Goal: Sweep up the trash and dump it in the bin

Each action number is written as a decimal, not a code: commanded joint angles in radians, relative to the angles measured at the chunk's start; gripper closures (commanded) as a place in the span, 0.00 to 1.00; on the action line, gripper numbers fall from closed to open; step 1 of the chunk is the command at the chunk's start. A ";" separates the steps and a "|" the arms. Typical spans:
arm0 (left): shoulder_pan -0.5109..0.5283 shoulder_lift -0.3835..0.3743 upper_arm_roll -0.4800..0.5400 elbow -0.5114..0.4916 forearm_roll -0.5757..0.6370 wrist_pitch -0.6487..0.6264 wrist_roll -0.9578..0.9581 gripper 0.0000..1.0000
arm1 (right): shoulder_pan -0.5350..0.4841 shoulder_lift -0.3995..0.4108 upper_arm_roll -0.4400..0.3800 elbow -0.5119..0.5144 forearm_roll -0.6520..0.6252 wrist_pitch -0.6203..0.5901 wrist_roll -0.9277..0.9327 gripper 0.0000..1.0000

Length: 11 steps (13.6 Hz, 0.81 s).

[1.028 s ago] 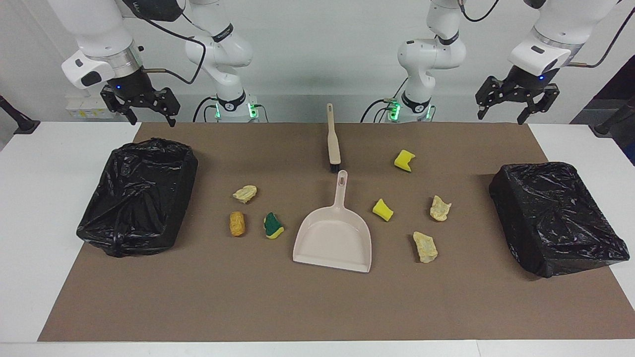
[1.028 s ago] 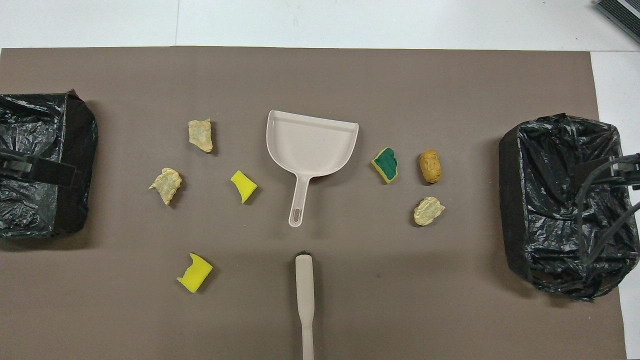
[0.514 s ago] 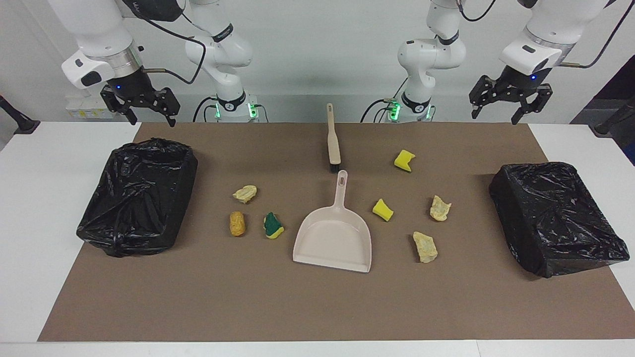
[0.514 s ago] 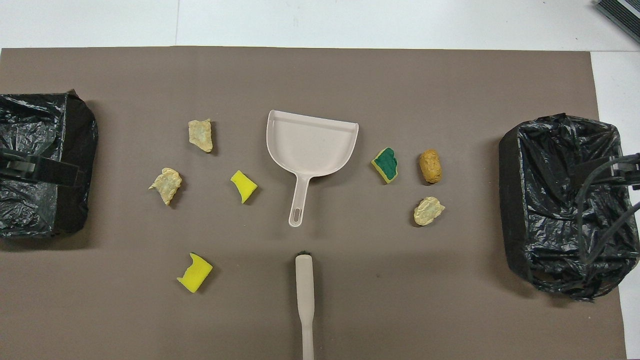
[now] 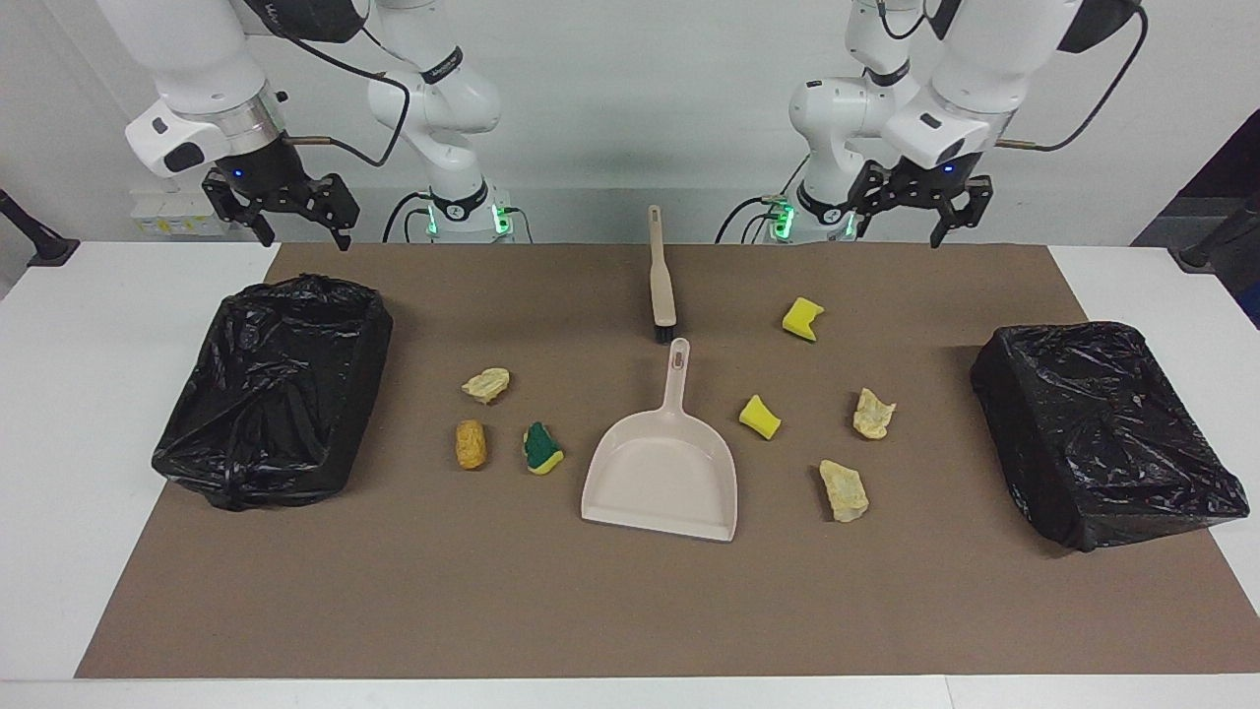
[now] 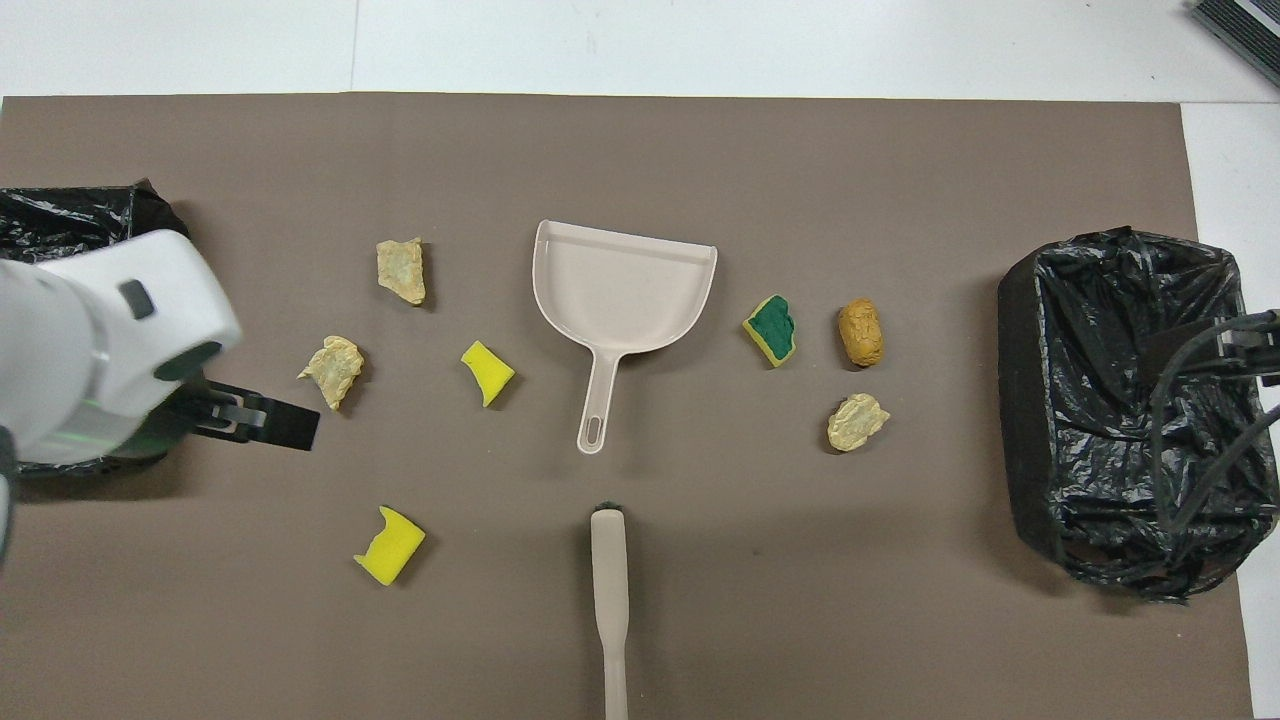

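- Left end effector (image 5: 913, 212): raised above the brown mat (image 5: 630, 601), toward the left arm's end of the bench (image 5: 59, 325); fingers spread apart, nothing between them.
- Right end effector (image 5: 291, 219): hangs over the right arm's bin; fingers apart, carrying nothing.
- Dustpan (image 5: 661, 473): beige, flat on the mat at mid-bench; handle pointing toward the robots.
- Brush (image 5: 661, 278): beige handle, dark bristles; lies nearer the robots than the dustpan, bristle end just short of the dustpan handle's tip, not touching.
- Trash, right arm's side of the dustpan: pale tan lump (image 5: 487, 384); orange-brown oblong lump (image 5: 471, 444); green-and-yellow sponge (image 5: 541, 449) beside the pan.
- Trash, left arm's side of the dustpan: yellow sponge chunk (image 5: 759, 416) near the pan; second yellow chunk (image 5: 802, 318) nearer the robots; two wrinkly tan lumps (image 5: 873, 414) and (image 5: 844, 489), the second farther from the robots.
- All seven pieces lie on the mat; none in the pan, none in a bin.
- Bins: one black-bagged bin (image 5: 274, 389) at the right arm's end, opening visible; another black-bagged bin (image 5: 1102, 428) at the left arm's end.
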 commanded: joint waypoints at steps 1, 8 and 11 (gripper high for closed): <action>-0.015 -0.126 -0.081 -0.234 -0.046 0.116 -0.116 0.00 | -0.007 -0.011 0.013 0.000 0.015 -0.018 -0.010 0.00; -0.005 -0.149 -0.406 -0.486 -0.223 0.353 -0.313 0.00 | 0.128 0.137 0.031 0.011 0.015 -0.010 0.067 0.00; -0.005 -0.117 -0.590 -0.601 -0.244 0.527 -0.500 0.00 | 0.209 0.228 0.031 0.038 0.050 0.037 0.200 0.00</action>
